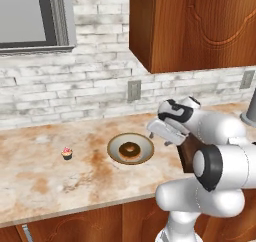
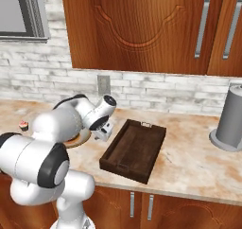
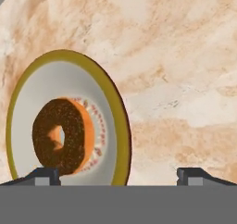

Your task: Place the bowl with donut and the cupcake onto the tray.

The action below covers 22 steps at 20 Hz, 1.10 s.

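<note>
Hovering over the marble counter (image 1: 35, 171), my gripper (image 1: 161, 131) hangs with fingertips (image 3: 44, 174) spread wide, pinching nothing, just beside the bowl's (image 1: 130, 148) tray-side rim. I see the tray (image 2: 133, 149) resting on the counter on the bowl's far side from the cupcake (image 1: 67, 153). Inside the bowl lies the donut (image 1: 130, 149); the cupcake stands well apart from it.

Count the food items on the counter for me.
2: the donut sits in the bowl mid-counter; the cupcake stands alone to its left. Others may hide behind the arm.
</note>
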Motion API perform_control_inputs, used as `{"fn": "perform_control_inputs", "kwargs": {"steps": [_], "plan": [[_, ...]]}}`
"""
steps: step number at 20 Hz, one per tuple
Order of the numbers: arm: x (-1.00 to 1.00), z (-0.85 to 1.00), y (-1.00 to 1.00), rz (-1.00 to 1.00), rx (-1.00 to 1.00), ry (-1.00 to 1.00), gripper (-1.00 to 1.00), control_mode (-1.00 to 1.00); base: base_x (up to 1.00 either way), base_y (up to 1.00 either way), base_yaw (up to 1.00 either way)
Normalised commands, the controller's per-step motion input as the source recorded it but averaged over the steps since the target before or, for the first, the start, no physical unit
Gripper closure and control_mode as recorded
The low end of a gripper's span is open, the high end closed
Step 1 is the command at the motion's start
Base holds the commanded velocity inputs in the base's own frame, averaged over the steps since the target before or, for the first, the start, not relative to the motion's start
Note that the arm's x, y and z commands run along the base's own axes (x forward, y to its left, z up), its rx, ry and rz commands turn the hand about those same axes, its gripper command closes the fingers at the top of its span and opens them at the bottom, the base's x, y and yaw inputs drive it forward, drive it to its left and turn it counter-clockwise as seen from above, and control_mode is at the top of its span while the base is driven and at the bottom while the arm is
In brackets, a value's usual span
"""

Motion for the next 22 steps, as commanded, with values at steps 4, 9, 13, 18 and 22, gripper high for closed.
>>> {"fn": "perform_control_inputs", "kwargs": {"steps": [4,9,13,18,22], "plan": [[0.16,-0.22,0.0,0.0,0.0,0.0,-1.0,-1.0,0.0,0.0,0.0],[0.13,-0.21,0.0,0.0,0.0,0.0,-1.0,-1.0,0.0,0.0,0.0],[0.1,-0.2,0.0,0.0,0.0,0.01,-1.0,-1.0,0.0,0.0,0.0],[0.07,-0.18,0.0,0.0,0.02,0.01,-1.0,-1.0,0.0,0.0,0.0],[0.06,-0.09,0.04,0.0,0.02,0.01,-1.0,-1.0,0.0,0.0,0.0]]}}
